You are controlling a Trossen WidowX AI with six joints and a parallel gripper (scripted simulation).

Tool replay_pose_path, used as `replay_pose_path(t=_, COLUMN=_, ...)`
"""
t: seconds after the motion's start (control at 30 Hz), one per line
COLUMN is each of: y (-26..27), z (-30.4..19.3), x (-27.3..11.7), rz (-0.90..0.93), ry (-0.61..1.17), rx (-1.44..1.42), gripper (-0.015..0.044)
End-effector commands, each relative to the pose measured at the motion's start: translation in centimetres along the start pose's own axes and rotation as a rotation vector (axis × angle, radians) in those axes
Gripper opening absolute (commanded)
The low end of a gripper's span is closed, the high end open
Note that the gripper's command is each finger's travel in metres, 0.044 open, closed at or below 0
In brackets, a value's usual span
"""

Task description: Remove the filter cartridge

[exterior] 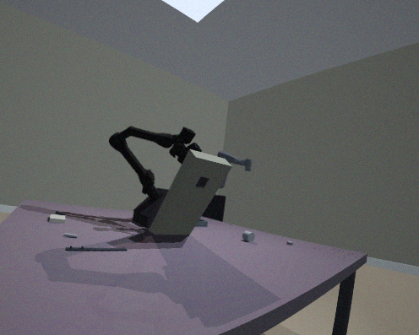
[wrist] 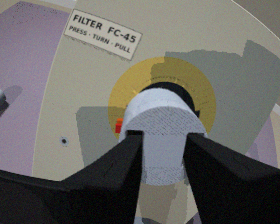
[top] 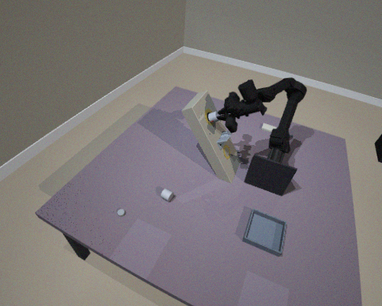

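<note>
The white round cartridge (top: 212, 116) (wrist: 162, 112) stands well out of the round opening in the upper part of the tilted beige panel (top: 207, 145) (exterior: 180, 201) (wrist: 100, 75). In the wrist view the dark opening shows above it, inside a yellow ring (wrist: 120, 95). My gripper (top: 219, 115) (wrist: 161, 138) is shut on the cartridge, with the fingertips in the slots of its outer face. Whether its inner end is still in the opening cannot be told. The blue-grey tray (top: 265, 231) (exterior: 202, 223) lies on the table, away from the panel, and looks empty.
A blue-grey part (top: 223, 138) sticks out of the panel below the cartridge. A white cylinder (top: 167, 195) (exterior: 247, 236) and a small disc (top: 121, 212) (exterior: 290, 243) lie on the table. A white block (top: 269, 127) (exterior: 57, 218) and a dark rod (exterior: 96, 249) lie elsewhere.
</note>
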State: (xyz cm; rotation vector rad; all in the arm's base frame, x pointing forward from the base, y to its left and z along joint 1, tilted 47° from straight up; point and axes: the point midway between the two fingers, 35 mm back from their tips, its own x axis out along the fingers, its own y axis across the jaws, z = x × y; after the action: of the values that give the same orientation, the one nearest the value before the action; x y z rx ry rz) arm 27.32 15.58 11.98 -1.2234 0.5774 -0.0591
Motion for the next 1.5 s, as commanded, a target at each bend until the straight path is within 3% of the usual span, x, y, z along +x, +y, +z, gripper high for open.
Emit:
replay_pose_path(t=0.0, y=-0.2, z=0.0, x=-1.8, rz=-0.003, ry=-0.01, rx=0.007, gripper=0.0)
replay_pose_path(t=0.4, y=-0.3, z=-0.2, x=-2.3, rz=-0.007, ry=-0.012, rx=0.008, gripper=0.0)
replay_pose_path(t=1.23, y=2.8, z=-7.1, x=-1.3, rz=-0.007, ry=-0.012, rx=0.007, gripper=0.0)
replay_pose_path(t=1.37, y=2.7, z=-6.6, x=-1.3, rz=-0.002, ry=-0.009, rx=0.001, gripper=0.0105)
replay_pose_path(t=1.47, y=2.7, z=-6.6, x=-1.3, rz=-0.002, ry=-0.009, rx=0.001, gripper=0.0112)
